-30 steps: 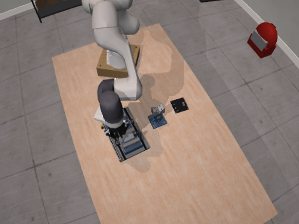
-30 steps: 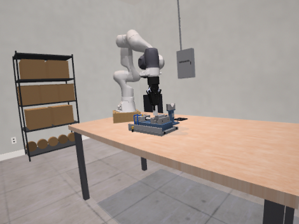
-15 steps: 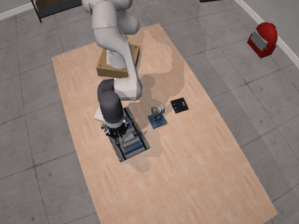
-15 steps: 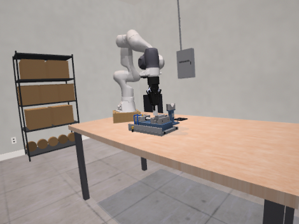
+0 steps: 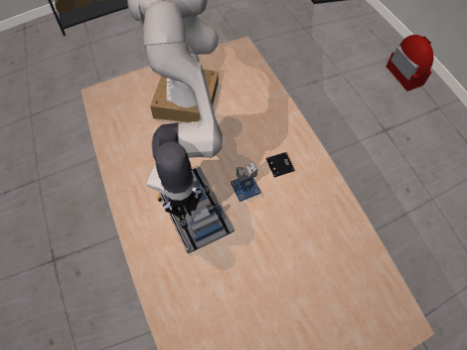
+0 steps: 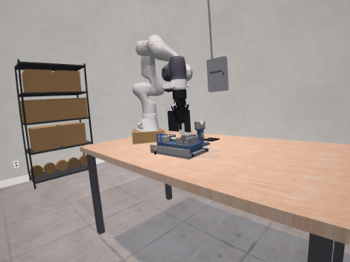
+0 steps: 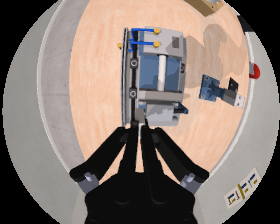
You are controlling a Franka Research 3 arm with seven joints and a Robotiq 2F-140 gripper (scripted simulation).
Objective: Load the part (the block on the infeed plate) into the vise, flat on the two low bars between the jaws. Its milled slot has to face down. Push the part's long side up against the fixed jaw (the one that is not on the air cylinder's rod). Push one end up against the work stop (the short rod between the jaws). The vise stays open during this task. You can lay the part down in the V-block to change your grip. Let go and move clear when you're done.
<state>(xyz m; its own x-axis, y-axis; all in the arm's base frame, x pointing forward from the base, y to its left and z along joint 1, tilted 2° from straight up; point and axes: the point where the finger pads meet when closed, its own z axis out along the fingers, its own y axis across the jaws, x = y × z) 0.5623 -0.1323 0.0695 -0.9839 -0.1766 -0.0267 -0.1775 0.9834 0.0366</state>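
The vise [image 5: 201, 214] stands on the table under my wrist; it also shows in the wrist view [image 7: 155, 75] and in the side view [image 6: 180, 146]. A pale grey block [image 7: 161, 72], which looks like the part, is held in my gripper. I cannot tell which way its slot faces. My gripper [image 7: 139, 114] is shut on the block. Its tips are just above the grey jaw [image 7: 161, 108] at the near end of the vise, toward its left side. The black infeed plate [image 5: 280, 165] has no block on it.
The V-block [image 5: 246, 179] on its blue base stands right of the vise, between it and the infeed plate. The arm's wooden base block [image 5: 185, 95] is at the back of the table. A shelf with boxes [image 6: 52, 120] stands off the table.
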